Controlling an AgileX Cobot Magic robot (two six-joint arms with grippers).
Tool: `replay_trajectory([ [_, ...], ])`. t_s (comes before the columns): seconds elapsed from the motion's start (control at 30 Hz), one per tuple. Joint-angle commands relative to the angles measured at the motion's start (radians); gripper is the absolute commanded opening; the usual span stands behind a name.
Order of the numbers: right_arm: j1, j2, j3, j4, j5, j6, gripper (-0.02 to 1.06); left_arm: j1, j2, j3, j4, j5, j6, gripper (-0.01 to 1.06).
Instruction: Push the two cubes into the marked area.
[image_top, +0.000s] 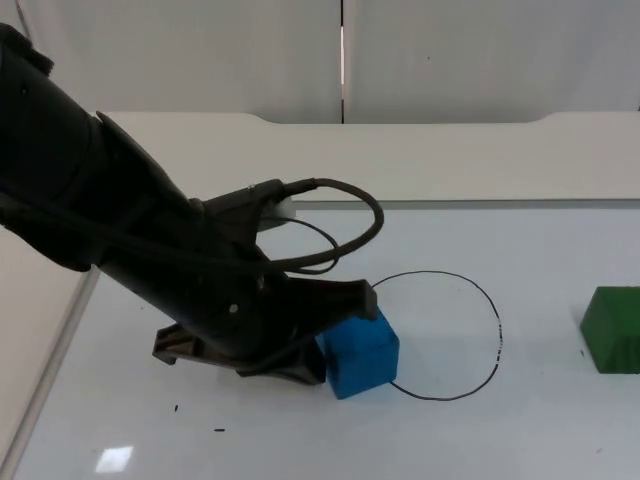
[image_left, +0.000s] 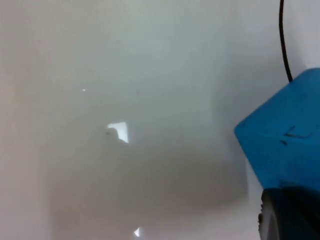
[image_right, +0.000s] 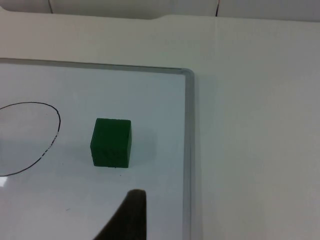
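The left gripper (image_top: 350, 300) rests low on the whiteboard (image_top: 520, 430), pressed against the left side of the blue cube (image_top: 360, 356) — its fingers are closed. The blue cube sits on the lower-left edge of the black drawn circle (image_top: 497, 330), partly over the line, with most of it outside the ring. The green cube (image_top: 612, 329) stands apart, well to the right of the circle, near the whiteboard's right rim. In the right wrist view, the green cube (image_right: 111, 142) lies between the circle's line (image_right: 56, 131) and the board's metal edge (image_right: 189, 150) — the right arm waits above it, and its finger state cannot be told.
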Motion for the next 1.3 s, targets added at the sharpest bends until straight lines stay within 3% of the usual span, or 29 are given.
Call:
replay_trajectory([
  [0.0, -0.008, -0.004, 0.000, -0.004, -0.006, 0.003, 1.05, -0.006, 0.000, -0.005, -0.019, 0.017, 0.004, 0.00],
  [0.7, -0.008, -0.004, 0.000, -0.004, -0.006, 0.003, 1.05, -0.006, 0.000, -0.057, -0.035, 0.019, 0.019, 0.00],
  [0.83, -0.008, -0.004, 0.000, -0.004, -0.006, 0.003, 1.05, -0.011, 0.000, -0.057, -0.062, 0.052, 0.019, 0.00],
  [1.27, -0.008, -0.004, 0.000, -0.004, -0.006, 0.003, 1.05, -0.055, 0.000, -0.057, -0.072, -0.027, 0.021, 0.00],
])
